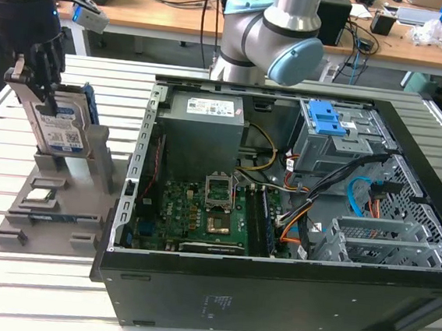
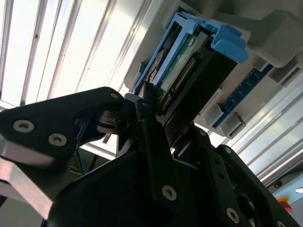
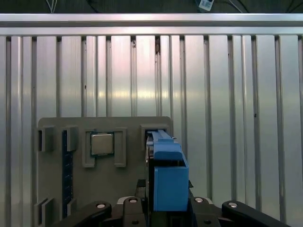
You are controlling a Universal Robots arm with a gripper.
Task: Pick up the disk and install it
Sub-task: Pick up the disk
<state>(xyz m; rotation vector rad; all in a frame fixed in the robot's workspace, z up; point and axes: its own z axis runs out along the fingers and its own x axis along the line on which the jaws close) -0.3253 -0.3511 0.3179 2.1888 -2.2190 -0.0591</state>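
Disk (image 1: 62, 123) is seen stood on edge at the exterior view's left. Its flat faces are held vertical, and its long axis appears to run up and down, in line with the tool (image 1: 42, 90) above it. The labelled face is turned towards the exterior camera. A white-and-blue label with a barcode is carried on that face (its print cannot be made out). The silver body is framed by a bright blue bracket. In the second wrist view the disk (image 2: 189, 75) is shown edge-on, with a green circuit board and a row of connector contacts exposed along one side.

The disk's upper end is pinched by the tool, with one black finger (image 1: 51, 101) laid against the labelled face. In the first wrist view the disk (image 3: 168, 182) is flanked closely on both sides by the tool's black links.

The lower edge is placed at the upright slot of a grey holder block (image 1: 72, 171), which is set on the slatted metal worktop (image 1: 36, 296). Whether the disk is seated in the slot or raised just clear of it cannot be told. A small square chip (image 3: 102, 144) is laid flat in a recess of the same block, near the disk. Inside the case a blue latch (image 1: 327, 117) is fitted atop a grey drive cage, well apart from the disk.
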